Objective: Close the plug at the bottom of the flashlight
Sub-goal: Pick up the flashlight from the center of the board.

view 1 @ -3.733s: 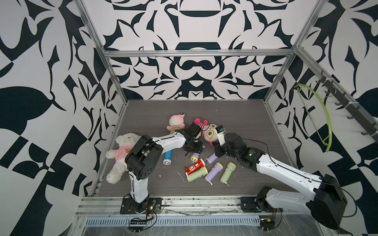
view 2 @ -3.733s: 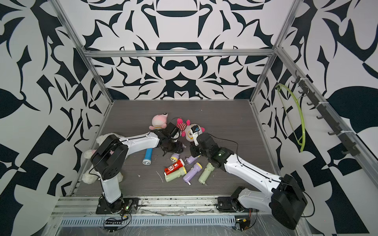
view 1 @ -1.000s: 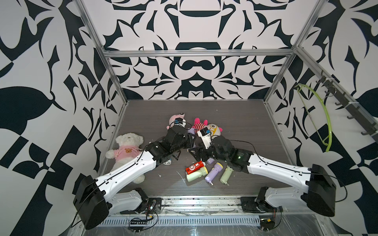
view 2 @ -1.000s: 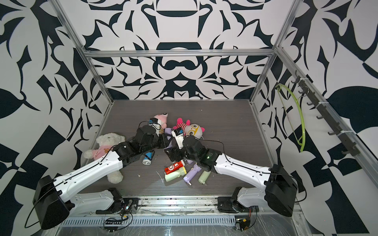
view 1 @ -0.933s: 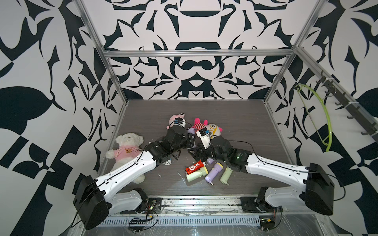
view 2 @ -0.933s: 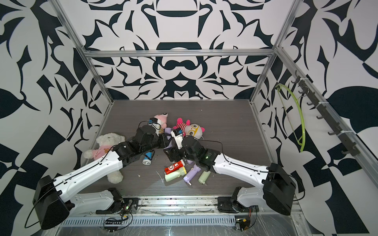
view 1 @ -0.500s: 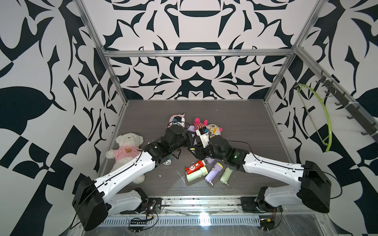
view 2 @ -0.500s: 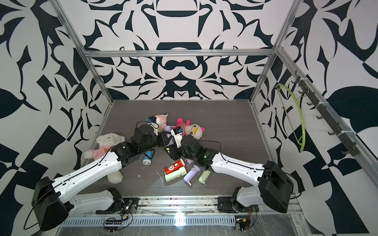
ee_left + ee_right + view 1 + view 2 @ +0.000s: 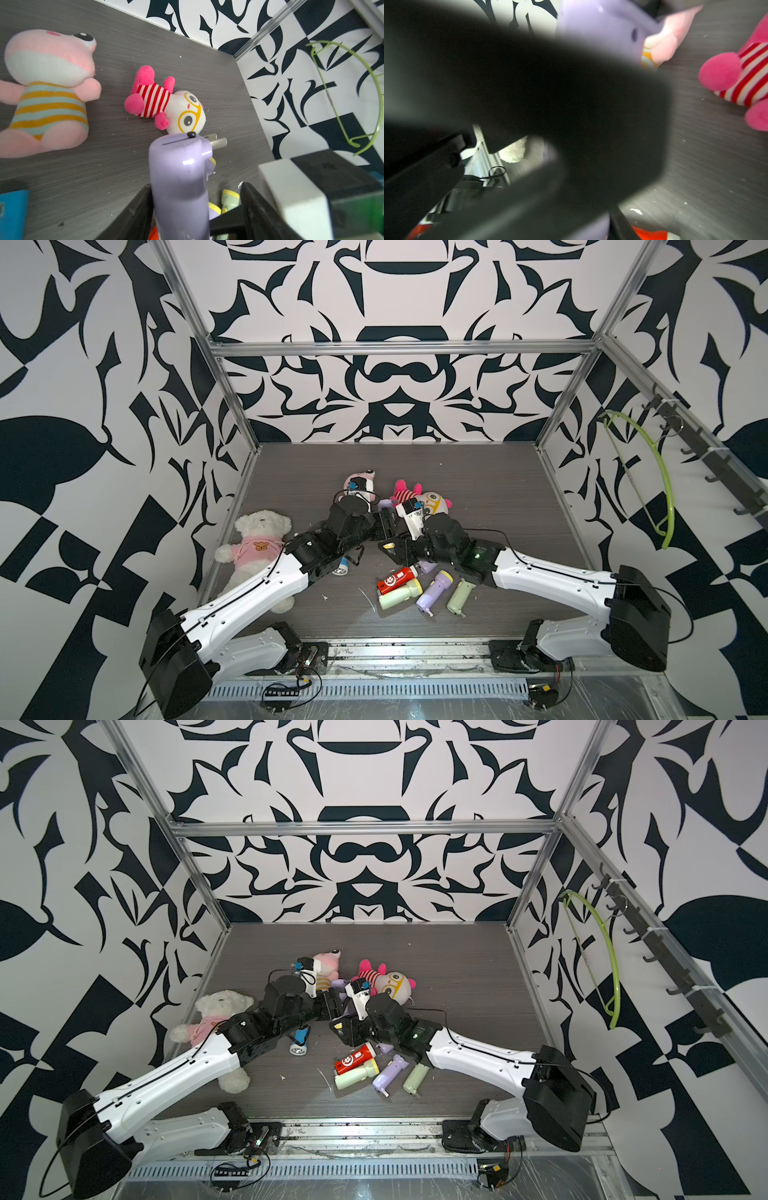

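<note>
Two pincers, one purple flashlight [image 9: 180, 182] | your right pincer [image 9: 392, 549] clamps its head as anchor | left pincer [image 9: 194, 187] parted round the body | plug [image 9: 216, 141] juts free.

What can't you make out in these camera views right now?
- Left wrist view: the purple flashlight runs off the picture's edge, so its head is cut off.
- Both top views: the wrists hide most of the flashlight, and its plug is too small there.
- Right wrist view: a dark blur at the lens covers most of it, so the right gripper cannot be told open or shut.
</note>
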Available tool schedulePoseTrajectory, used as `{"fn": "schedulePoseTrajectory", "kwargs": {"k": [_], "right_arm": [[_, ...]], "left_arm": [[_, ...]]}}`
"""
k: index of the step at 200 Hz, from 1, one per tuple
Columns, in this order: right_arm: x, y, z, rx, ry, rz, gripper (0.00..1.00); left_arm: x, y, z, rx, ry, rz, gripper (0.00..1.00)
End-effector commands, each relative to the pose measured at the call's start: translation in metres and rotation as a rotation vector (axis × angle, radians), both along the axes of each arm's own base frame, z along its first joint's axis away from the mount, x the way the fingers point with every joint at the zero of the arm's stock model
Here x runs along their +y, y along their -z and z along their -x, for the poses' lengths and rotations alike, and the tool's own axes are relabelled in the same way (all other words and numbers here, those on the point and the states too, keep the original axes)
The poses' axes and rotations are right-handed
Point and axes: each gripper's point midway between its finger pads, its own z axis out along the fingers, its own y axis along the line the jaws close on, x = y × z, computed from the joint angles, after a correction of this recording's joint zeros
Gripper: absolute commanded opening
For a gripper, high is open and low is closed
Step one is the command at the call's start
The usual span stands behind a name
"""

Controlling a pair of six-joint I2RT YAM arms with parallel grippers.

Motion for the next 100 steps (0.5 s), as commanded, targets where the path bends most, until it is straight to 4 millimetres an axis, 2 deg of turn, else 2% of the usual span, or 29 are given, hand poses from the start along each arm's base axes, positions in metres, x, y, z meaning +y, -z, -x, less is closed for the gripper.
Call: {"fn": "schedulePoseTrajectory", "kwargs": {"k": [1,26,59,67,82,100], "right_arm": [[0.004,-0.039,0.006,0.035,-0.013,-0.097,0.0],[-0.001,-0.05,0.01,0.03,-0.017,-0.117,0.0],[-0.01,-0.053,0.01,0.017,-0.022,-0.141,0.0],[-0.012,-0.054,0.01,0.016,-0.023,-0.155,0.0],[-0.015,-0.054,0.01,0.027,-0.026,-0.177,0.0],[-0.015,-0.056,0.01,0.042,-0.036,-0.185,0.0]], "left_arm": [[0.011,-0.004,0.003,-0.052,-0.004,-0.031,0.71],[0.028,0.001,0.006,-0.085,-0.053,-0.06,0.66],[0.067,0.014,0.011,-0.115,-0.18,-0.065,0.63],[0.072,0.017,0.014,-0.13,-0.189,-0.051,0.65],[0.079,0.026,0.021,-0.149,-0.192,-0.021,0.77],[0.077,0.029,0.028,-0.187,-0.158,0.044,0.8]]}}
